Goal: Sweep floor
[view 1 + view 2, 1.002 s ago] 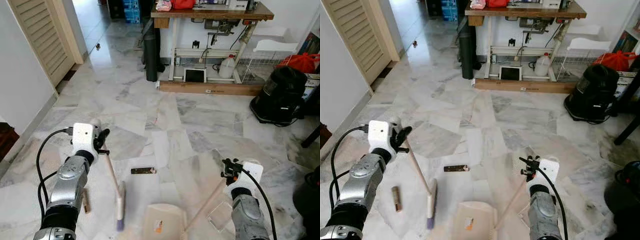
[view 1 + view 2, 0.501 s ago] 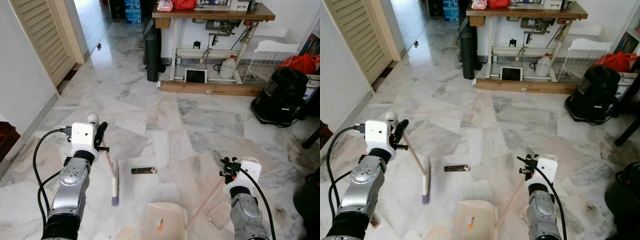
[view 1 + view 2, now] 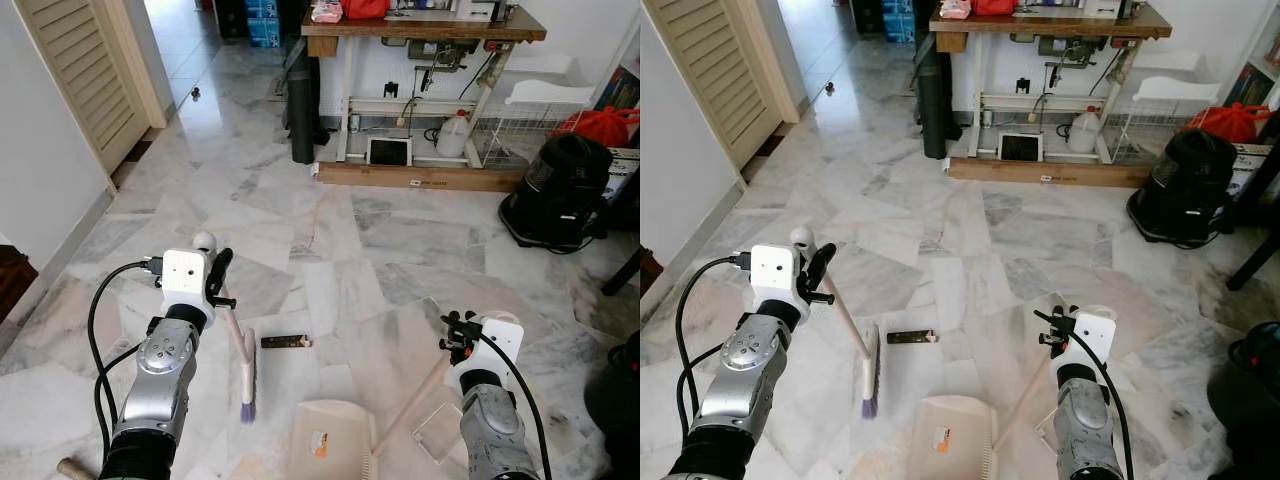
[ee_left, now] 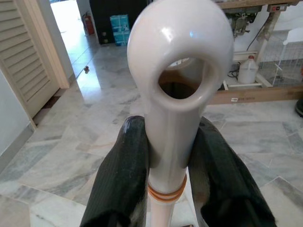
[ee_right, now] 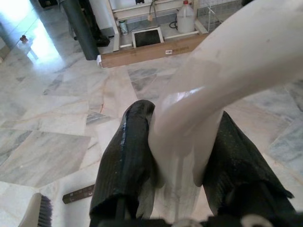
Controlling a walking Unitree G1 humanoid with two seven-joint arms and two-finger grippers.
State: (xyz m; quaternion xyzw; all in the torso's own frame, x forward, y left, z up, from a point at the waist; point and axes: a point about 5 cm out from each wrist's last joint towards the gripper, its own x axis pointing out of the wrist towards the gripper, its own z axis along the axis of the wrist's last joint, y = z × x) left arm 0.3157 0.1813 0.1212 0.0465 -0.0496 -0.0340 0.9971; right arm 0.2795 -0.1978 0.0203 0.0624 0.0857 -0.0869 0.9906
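Marble floor (image 3: 400, 240) mid-sweep: I've got the left gripper (image 3: 214, 285) clamped on the broom (image 3: 246, 377), right gripper (image 3: 460, 335) gripping the dustpan (image 3: 330, 445) handle, dark scrap (image 3: 286, 341) just beyond the dustpan, so next I'd drag it in.

home utility room | marble floor (image 3: 400, 250) | sewing table (image 3: 420, 25) | vacuum cleaner (image 3: 560, 190) | louvred door (image 3: 85, 70)

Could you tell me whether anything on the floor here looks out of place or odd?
Yes: a small dark flat piece lies loose on the marble floor, just beyond the dustpan held by the right gripper and beside the broom head held by the left gripper. A clear plastic scrap lies near the right arm.
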